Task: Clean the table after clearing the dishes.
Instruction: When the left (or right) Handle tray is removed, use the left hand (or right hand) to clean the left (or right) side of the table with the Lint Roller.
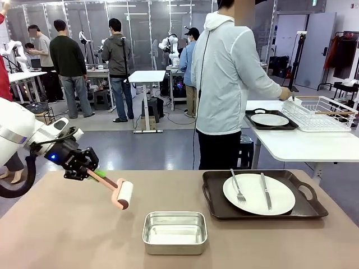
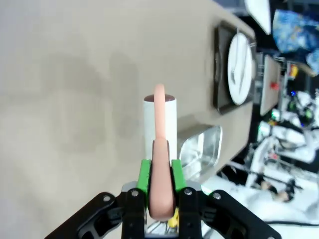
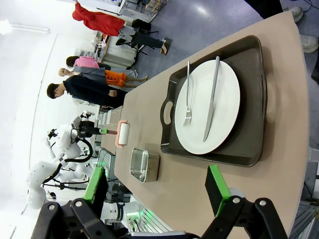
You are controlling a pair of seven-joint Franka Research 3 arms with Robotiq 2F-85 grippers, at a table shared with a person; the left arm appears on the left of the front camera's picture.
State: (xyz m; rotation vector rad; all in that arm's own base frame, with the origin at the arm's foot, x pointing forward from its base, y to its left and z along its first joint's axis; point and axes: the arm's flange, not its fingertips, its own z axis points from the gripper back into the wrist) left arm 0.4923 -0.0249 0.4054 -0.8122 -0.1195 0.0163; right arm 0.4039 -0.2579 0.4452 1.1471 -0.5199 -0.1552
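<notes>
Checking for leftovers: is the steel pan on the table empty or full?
Empty: the steel pan shows only its bare, shiny bottom, with nothing lying inside.

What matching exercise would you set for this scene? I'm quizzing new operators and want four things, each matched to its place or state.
Things:
1. roller
2. steel pan
3. near plate
4. right gripper

Places or states:
A. on the dark tray
B. open, holding nothing
C. clamped in the left gripper
D. straight on the table, no tray under it

Pairs: 1-C; 2-D; 3-A; 4-B
</notes>
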